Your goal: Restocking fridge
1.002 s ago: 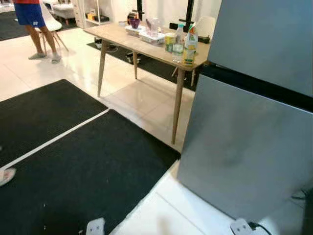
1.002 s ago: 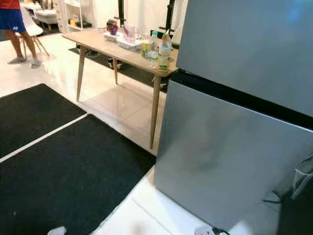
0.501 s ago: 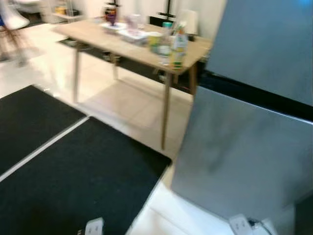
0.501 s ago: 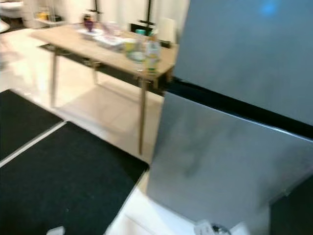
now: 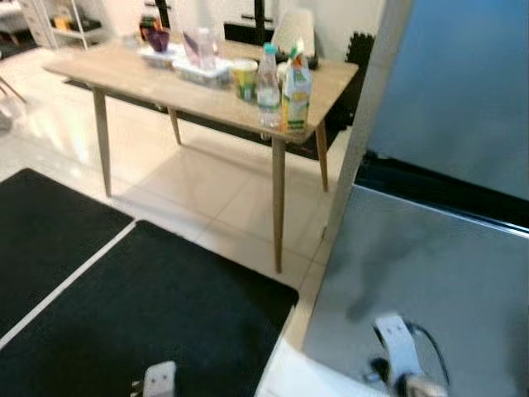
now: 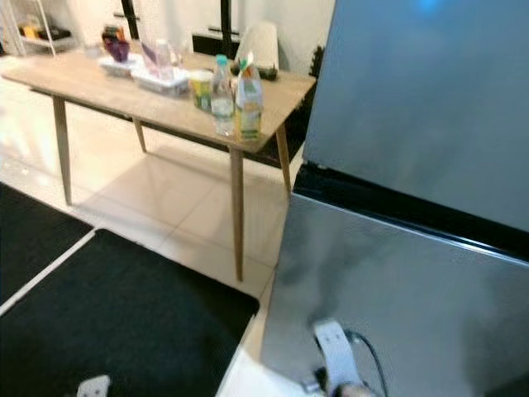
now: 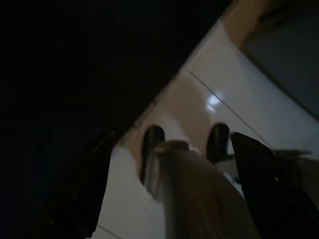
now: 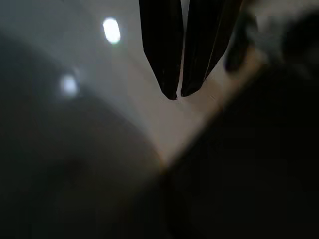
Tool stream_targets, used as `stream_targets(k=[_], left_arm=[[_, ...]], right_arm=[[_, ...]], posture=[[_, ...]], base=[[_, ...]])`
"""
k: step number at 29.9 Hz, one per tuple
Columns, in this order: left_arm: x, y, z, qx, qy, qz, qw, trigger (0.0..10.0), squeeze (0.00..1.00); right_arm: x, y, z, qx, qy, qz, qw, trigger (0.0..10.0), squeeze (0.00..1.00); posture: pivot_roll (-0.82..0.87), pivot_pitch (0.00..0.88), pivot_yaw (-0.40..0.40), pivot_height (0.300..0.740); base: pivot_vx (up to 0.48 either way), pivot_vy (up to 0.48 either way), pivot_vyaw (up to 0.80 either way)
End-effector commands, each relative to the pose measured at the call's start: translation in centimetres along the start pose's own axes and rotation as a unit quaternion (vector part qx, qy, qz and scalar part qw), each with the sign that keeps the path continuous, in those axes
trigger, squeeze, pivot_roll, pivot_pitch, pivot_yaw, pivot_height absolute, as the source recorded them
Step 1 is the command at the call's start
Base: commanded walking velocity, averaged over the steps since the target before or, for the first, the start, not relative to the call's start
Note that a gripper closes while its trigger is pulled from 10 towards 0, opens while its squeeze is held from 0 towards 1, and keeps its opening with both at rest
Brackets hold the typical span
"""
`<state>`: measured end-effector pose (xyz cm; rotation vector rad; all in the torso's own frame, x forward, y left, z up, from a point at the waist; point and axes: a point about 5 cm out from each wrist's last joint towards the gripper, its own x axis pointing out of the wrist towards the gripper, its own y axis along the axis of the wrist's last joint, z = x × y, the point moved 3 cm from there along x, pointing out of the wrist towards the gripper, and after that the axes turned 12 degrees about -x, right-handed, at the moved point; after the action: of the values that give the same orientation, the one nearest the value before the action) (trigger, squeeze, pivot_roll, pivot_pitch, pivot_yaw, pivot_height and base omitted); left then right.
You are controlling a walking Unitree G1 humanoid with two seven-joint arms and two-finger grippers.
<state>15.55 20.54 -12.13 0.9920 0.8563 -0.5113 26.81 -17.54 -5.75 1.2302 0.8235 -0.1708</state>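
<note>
Grey fridge (image 6: pixel 413 165) shut, upright; bottles (image 5: pixel 281 87) standing on table corner beside it

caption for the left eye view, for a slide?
Head view: closed grey fridge at right, wooden table beside it carrying a water bottle and a juice carton.

The fridge (image 6: pixel 397 281) looks brushed grey metal, the tabletop (image 5: pixel 149 78) pale matt wood, the floor (image 5: pixel 207 190) glossy tile, the mat (image 5: pixel 149 322) rough black cloth.
</note>
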Motion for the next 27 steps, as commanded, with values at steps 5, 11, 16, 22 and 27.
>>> stream_targets(k=[5,11,16,22,27], left_arm=[[-0.4,-1.7,-0.4,-0.001,0.007,-0.025,1.0,10.0,0.0],[-0.4,-1.8,-0.3,-0.001,0.007,-0.026,1.0,10.0,0.0],[-0.4,-1.9,-0.3,-0.002,0.008,-0.028,1.0,10.0,0.0],[-0.3,-1.9,-0.1,-0.005,0.007,-0.027,1.0,10.0,0.0],[-0.3,-2.1,0.0,-0.007,0.005,-0.028,1.0,10.0,0.0]], right_arm=[[0.4,4.2,2.7,-0.029,-0.063,0.054,0.996,10.0,0.0],[0.5,6.5,3.7,-0.036,-0.089,0.085,0.992,10.0,0.0],[-0.2,11.9,6.8,-0.057,-0.202,0.15,0.966,10.0,0.0],[-0.4,13.0,7.4,-0.03,-0.22,0.168,0.96,10.0,0.0],[-0.9,14.5,8.5,0.016,-0.234,0.196,0.952,10.0,0.0]], posture=[[-0.05,0.0,-0.049,0.74],[-0.05,0.0,-0.051,0.74],[-0.04,0.0,-0.055,0.74],[-0.04,0.0,-0.055,0.74],[-0.05,0.0,-0.056,0.74]], base=[[0.0,0.0,0.0],[0.0,0.0,0.0],[0.0,0.0,0.0],[0.0,0.0,0.0],[0.0,0.0,0.0]])
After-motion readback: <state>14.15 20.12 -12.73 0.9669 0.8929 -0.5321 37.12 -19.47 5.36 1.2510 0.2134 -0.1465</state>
